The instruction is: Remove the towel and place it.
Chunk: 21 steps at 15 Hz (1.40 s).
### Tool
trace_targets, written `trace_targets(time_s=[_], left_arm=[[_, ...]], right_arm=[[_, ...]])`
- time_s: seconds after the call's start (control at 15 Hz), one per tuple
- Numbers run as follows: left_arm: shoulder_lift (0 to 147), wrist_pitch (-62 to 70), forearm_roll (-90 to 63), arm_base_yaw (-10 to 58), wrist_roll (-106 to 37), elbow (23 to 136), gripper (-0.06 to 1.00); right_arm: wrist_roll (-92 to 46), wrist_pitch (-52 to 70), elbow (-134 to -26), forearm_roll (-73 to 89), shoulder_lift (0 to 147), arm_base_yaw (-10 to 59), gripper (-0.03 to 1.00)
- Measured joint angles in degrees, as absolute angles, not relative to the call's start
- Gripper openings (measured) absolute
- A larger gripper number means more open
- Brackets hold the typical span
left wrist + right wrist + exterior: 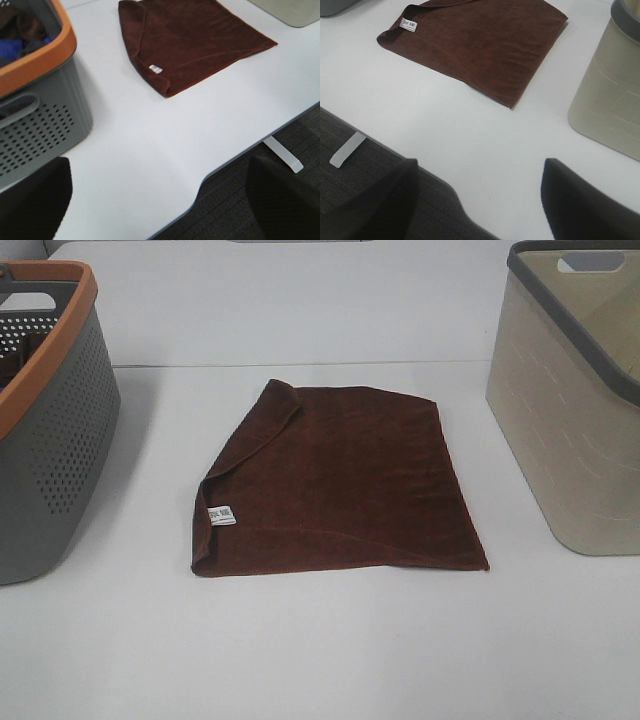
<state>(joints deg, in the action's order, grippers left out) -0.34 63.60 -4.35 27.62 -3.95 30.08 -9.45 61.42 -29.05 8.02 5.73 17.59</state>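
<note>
Towel (335,480) lies folded on the surface (320,650) between two baskets. Both claws (155,200) (477,200) hang open, empty; grabbing one layer could unfold it.

Reddish-brown towel (340,480) lies folded flat — white tag showing.
</note>
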Motion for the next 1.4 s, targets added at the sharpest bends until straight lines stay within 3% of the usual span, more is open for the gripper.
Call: trace_targets(time_s=[0.87, 1.0, 1.27, 1.4], left_arm=[[-0.34, 60.5, -7.33, 27.5, -8.88, 28.65, 0.89], [-0.34, 60.5, -7.39, 21.94, -8.88, 28.65, 0.89], [-0.34, 60.5, -7.39, 5.04, -8.88, 28.65, 0.89], [-0.34, 60.5, -7.39, 2.06, -8.88, 28.65, 0.89]], right_arm=[[-9.45, 61.42, -29.05, 8.02, 5.73, 17.59, 0.67], [-9.45, 61.42, -29.05, 8.02, 5.73, 16.21, 0.67], [-9.45, 61.42, -29.05, 8.08, 5.73, 1.95, 0.67], [-9.45, 61.42, -29.05, 8.08, 5.73, -1.49, 0.67]])
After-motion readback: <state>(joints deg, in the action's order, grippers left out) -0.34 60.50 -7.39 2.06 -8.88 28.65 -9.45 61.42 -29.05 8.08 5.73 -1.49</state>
